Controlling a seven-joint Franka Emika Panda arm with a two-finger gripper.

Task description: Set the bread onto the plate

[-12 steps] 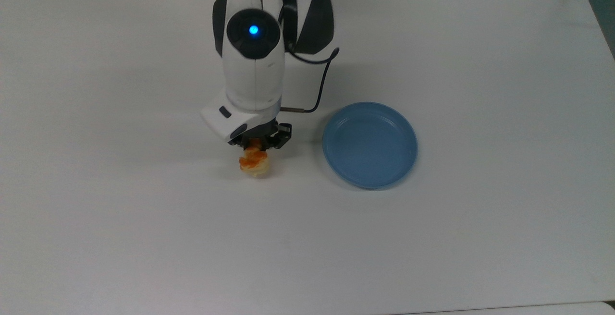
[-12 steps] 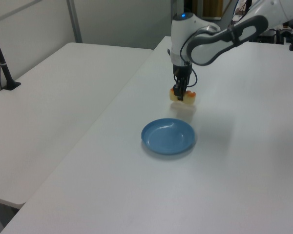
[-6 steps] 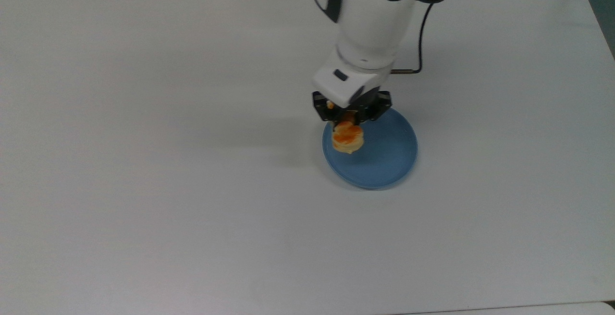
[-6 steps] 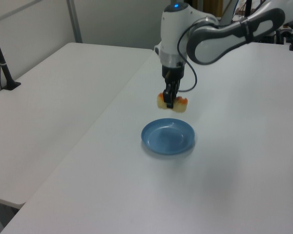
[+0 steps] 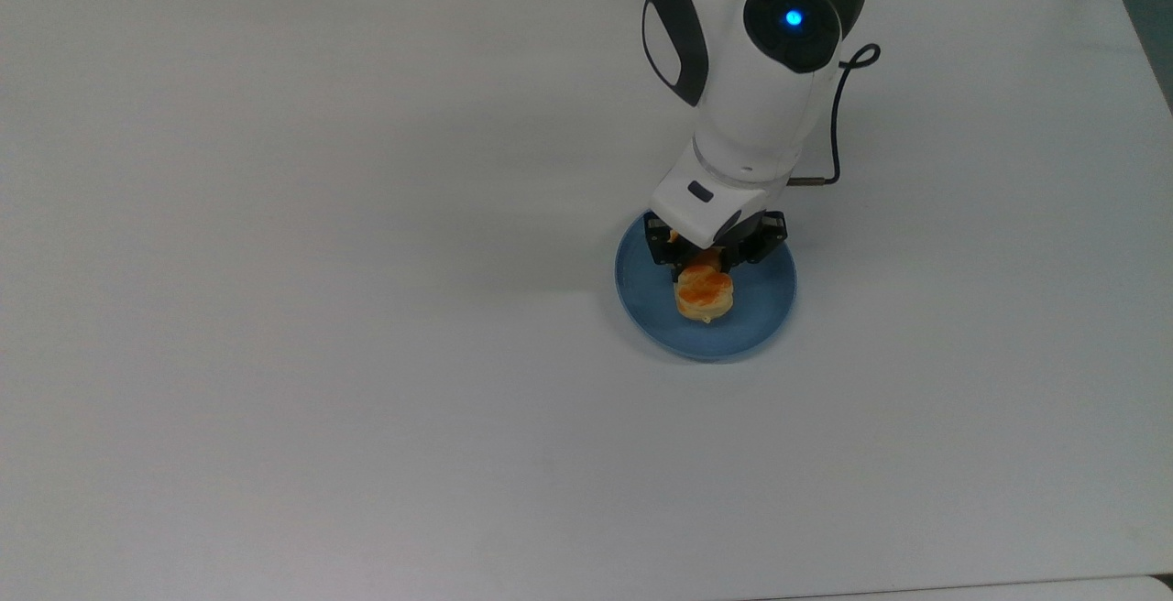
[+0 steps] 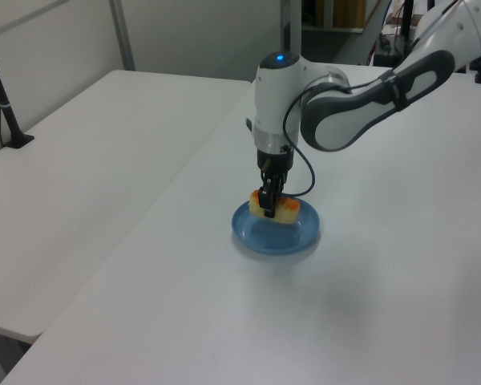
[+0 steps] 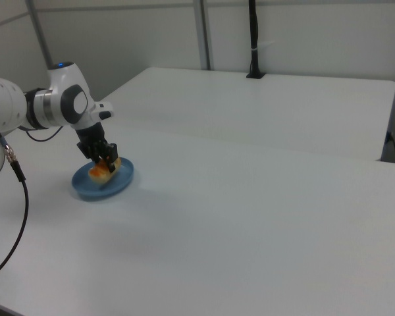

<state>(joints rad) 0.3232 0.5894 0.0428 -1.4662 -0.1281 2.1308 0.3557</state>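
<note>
1. Table (image 5: 367, 399): white top. The lower third of the top view shows bare surface only; the work sits right of centre in the frame.

2. Plate (image 5: 765, 322): blue, round, raised rim. Lies right of centre in the top view, centre in the left view (image 6: 252, 239), lower left in the right view (image 7: 85, 191). It rests flat on the table.

3. Bread (image 5: 704, 294): pale yellow with an orange-brown top. It is over the plate's middle, within the rim. In the left view (image 6: 282, 211) its underside looks at or just above the plate floor; contact cannot be told.

4. Gripper (image 5: 710, 257): black fingers pointing down, still at the bread's sides but opening to release it. It touches nothing else; the fingers appear clear of the rim.

5. Arm (image 5: 751, 88): white and black, blue light on top, reaching in from the upper edge of the top view, with a black cable (image 5: 838, 125) looped at its right.

6. Step in hand, as judged: placing; carry done, release under way.

7. Next move, as judged: finish parting the fingers, then lift straight up so the bread is not dragged off centre.
</note>
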